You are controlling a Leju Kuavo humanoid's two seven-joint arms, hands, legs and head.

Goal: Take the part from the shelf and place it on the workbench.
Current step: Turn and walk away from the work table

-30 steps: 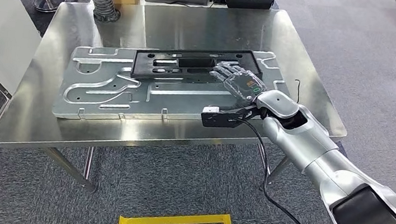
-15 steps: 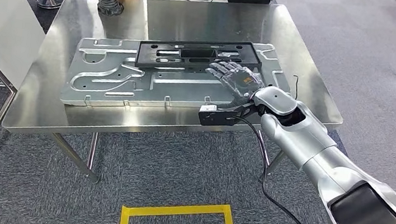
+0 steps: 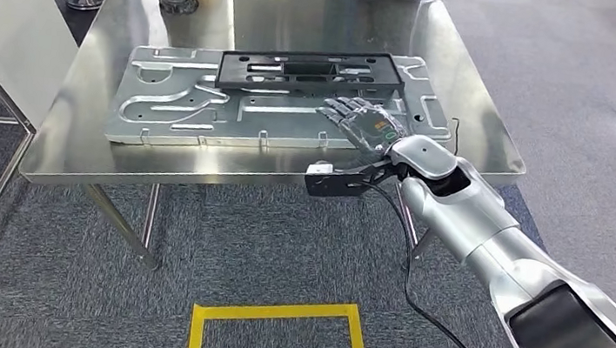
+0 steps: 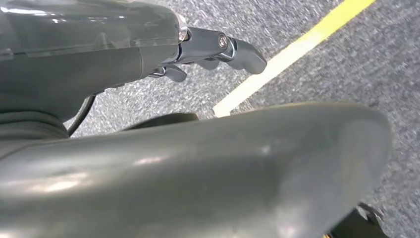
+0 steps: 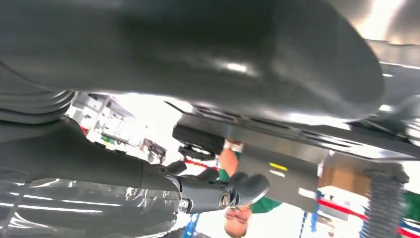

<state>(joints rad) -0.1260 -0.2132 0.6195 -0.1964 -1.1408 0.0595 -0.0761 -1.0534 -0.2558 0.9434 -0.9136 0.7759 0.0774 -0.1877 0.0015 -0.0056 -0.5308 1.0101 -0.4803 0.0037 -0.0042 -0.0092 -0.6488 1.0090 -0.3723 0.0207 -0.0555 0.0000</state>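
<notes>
Workbench [image 3: 465, 148] is a shiny steel table, and the black plastic part [image 3: 312, 71] is already lying flat on it, sitting on top of a big stamped metal plate [image 3: 197, 113] that covers part of the surface. That black part is a long frame with cutouts, running along the far edge of the plate. The right hand [image 3: 363, 123] hangs over the near right end of the plate with its fingers [image 3: 338, 112] spread apart and stretched out flat, nothing in them. The part lies just past the fingertips, on the far side, with a strip of bare plate between, so no contact as far as I can see from the head view. A small black box [image 3: 334, 180] sticks out at the wrist with a black cable [image 3: 416, 274] trailing down to the floor. The left hand [image 4: 124, 54] shows in its own wrist view above grey carpet and a yellow tape line [image 4: 292, 49]; its fingers [image 4: 242, 52] look curled forward a bit, but whether they're together or apart I honestly can't tell. More yellow tape [image 3: 277, 341] marks a box on the floor in front of the table. In the right wrist view a person in a green top [image 5: 235, 168] is in the background, pretty blurry.
</notes>
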